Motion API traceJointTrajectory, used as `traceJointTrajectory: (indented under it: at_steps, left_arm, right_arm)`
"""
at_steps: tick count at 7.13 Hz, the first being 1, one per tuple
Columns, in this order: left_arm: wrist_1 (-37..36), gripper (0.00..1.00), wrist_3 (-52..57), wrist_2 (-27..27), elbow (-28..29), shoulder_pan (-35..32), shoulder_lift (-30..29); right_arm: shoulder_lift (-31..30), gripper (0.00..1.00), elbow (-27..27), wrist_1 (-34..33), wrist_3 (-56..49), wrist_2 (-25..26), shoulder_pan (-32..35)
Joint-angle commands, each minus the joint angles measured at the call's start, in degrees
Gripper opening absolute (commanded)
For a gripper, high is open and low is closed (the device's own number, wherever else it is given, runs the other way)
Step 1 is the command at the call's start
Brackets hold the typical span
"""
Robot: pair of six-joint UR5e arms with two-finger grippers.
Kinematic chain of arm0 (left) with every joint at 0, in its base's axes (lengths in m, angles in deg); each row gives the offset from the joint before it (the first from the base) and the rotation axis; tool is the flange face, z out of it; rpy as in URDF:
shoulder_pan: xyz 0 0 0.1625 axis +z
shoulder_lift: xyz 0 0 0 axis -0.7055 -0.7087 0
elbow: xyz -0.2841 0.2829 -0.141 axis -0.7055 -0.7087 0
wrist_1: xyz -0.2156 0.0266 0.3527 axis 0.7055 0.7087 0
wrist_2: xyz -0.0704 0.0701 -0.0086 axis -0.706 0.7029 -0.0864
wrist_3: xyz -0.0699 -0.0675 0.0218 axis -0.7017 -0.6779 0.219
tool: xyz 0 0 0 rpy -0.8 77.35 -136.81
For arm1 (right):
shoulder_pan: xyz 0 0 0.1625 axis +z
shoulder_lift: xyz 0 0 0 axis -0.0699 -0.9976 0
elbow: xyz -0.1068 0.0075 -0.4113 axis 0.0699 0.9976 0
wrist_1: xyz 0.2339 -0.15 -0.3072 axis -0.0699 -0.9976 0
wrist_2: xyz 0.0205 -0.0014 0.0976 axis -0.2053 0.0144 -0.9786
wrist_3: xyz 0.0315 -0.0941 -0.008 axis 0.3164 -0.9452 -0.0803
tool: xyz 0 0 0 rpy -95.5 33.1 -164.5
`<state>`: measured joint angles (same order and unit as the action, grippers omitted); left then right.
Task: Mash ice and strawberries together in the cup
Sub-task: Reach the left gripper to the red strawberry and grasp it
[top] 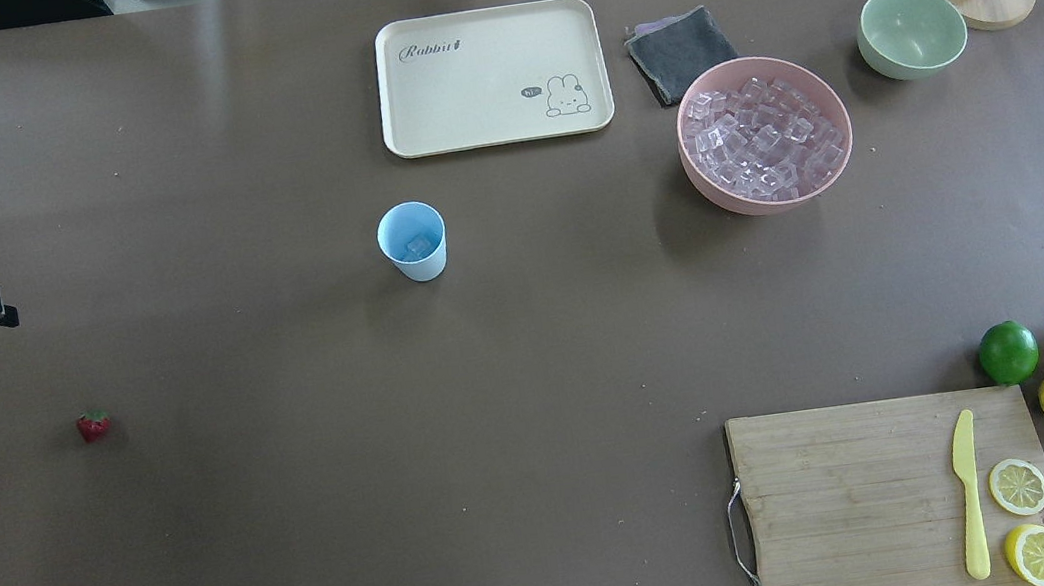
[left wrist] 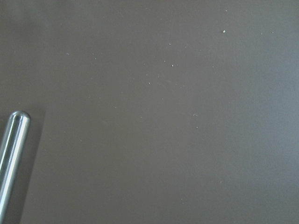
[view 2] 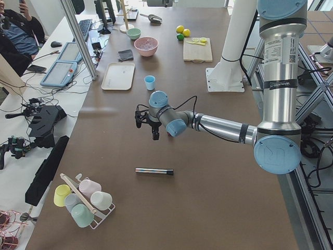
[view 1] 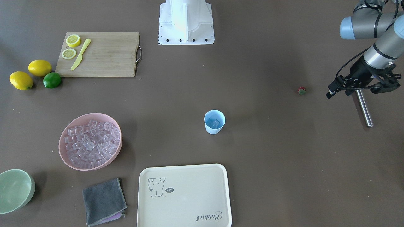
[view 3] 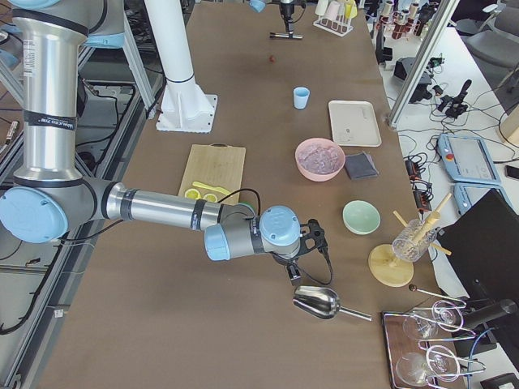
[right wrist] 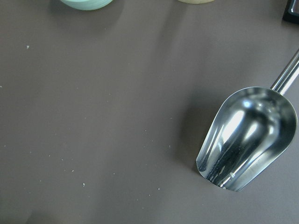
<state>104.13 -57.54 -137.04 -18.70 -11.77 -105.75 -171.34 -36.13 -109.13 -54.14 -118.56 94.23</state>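
The light-blue cup (view 1: 214, 126) stands upright mid-table with a clear ice cube (view 1: 216, 123) inside it. More ice (view 1: 91, 140) fills the pink bowl (view 1: 63, 151). A red strawberry (view 1: 301, 90) lies alone on the table between the cup and my left gripper (view 1: 359, 89). That gripper hovers open and holds nothing, above one end of a metal rod (view 1: 363, 110) lying flat. My right gripper (view 3: 293, 274) shows only in the exterior right view, just above a steel scoop (view 3: 320, 301); it is open.
A cream tray (top: 396, 98) lies beyond the cup, a grey cloth (top: 680, 50) and a pale green bowl (top: 911, 30) near the pink bowl. A cutting board (top: 851, 492) carries a yellow knife and lemon halves, with lemons and a lime (top: 1008, 352) beside it.
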Motion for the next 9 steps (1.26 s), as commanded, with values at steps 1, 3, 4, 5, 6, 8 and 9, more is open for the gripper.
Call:
traceJointTrajectory:
  at_steps: [1,3,4,5,6,8,9]
  left_arm:
    - [0.21,0.98,-2.94,6.36,-2.80,8.70,0.42]
    - [-0.14,0.98,-2.07,10.15,-2.81,13.73,-0.11]
    - [-0.40,0.97,0.20,12.26,-2.12,16.27,-0.11]
    - [-0.32,0.96,0.74,13.24,-1.59,16.47,-0.02]
    - [-0.23,0.85,2.23,13.25,-1.41,16.47,0.41]
    - [-0.23,0.41,4.52,13.34,-0.88,16.47,0.68]
    - [-0.23,0.34,4.53,13.25,-0.70,16.47,0.59]
  right_arm:
    - [0.22,0.99,-0.14,0.27,-0.14,0.19,0.12]
    - [0.48,0.99,0.13,0.27,-0.14,0.19,0.12]
    - [0.66,0.99,0.21,0.27,-0.14,0.27,0.13]
    - [0.66,0.99,0.13,0.27,-0.14,0.19,0.04]
    - [0.66,0.99,0.21,0.27,-0.14,0.19,0.12]
    - [1.01,0.99,0.30,0.10,-0.14,0.36,0.13]
    - [0.92,0.99,0.30,0.01,-0.14,0.36,0.13]
